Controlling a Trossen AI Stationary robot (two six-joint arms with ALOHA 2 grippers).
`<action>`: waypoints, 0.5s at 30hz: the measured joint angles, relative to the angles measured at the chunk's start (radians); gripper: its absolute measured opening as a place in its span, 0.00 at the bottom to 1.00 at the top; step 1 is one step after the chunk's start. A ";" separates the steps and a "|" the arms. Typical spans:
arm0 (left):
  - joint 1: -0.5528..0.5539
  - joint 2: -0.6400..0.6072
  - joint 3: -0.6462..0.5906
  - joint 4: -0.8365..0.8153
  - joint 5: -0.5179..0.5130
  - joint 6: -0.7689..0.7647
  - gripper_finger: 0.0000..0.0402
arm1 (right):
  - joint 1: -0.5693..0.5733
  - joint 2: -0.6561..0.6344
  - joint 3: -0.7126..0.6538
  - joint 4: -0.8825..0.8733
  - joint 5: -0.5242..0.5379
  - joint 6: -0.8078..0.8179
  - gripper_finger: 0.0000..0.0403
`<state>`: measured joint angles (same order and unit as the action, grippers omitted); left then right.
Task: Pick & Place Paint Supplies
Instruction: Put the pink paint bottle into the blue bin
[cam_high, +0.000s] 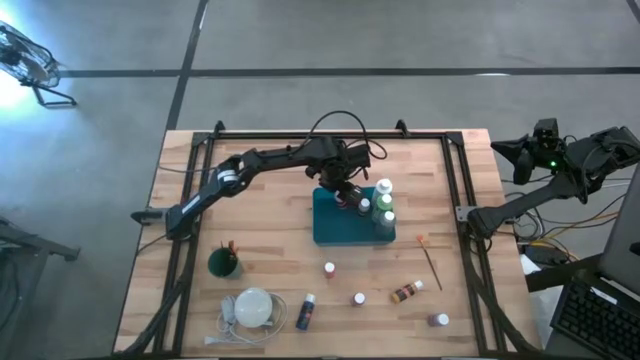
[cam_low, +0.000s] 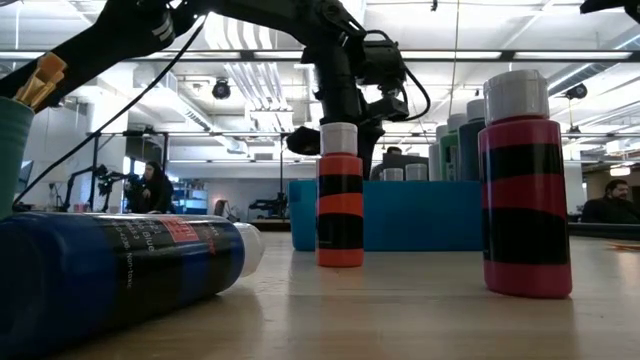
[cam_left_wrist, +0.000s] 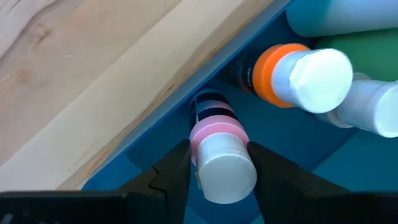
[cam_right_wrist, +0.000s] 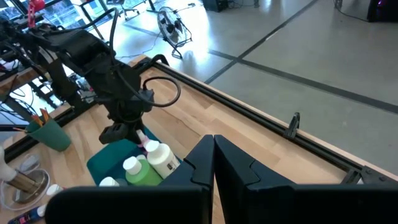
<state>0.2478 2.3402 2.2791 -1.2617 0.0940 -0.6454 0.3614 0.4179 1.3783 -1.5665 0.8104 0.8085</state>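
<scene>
My left gripper (cam_left_wrist: 217, 168) hangs over the teal rectangular tray (cam_high: 330, 232) at the centre of the high view. Its fingers stand on both sides of a small pink paint bottle with white cap (cam_left_wrist: 219, 155); if they still press it, I cannot tell. Several bottles already stand in the tray. About six bottles and one thin brush (cam_high: 431, 261) remain on the wooden table (cam_high: 270, 180). My right gripper (cam_right_wrist: 213, 163), clenched on nothing, waits at the right edge.

I see the wooden counter (cam_high: 270, 170) carrying a teal tray (cam_high: 335, 228); near it stand a green cup (cam_high: 224, 263), scattered paint bottles (cam_high: 329, 269) and a brush (cam_high: 431, 259).
</scene>
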 joint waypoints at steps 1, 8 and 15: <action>0.000 0.000 0.000 -0.004 -0.001 0.000 0.39 | 0.000 0.000 0.000 0.000 0.000 0.000 0.02; 0.000 0.000 0.000 0.004 -0.012 -0.002 0.39 | 0.000 0.000 0.000 0.000 0.000 0.000 0.02; 0.003 0.000 0.000 0.022 -0.025 -0.003 0.39 | 0.000 0.000 0.000 0.000 0.000 0.000 0.02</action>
<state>0.2504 2.3398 2.2791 -1.2394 0.0691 -0.6480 0.3614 0.4179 1.3783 -1.5665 0.8104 0.8087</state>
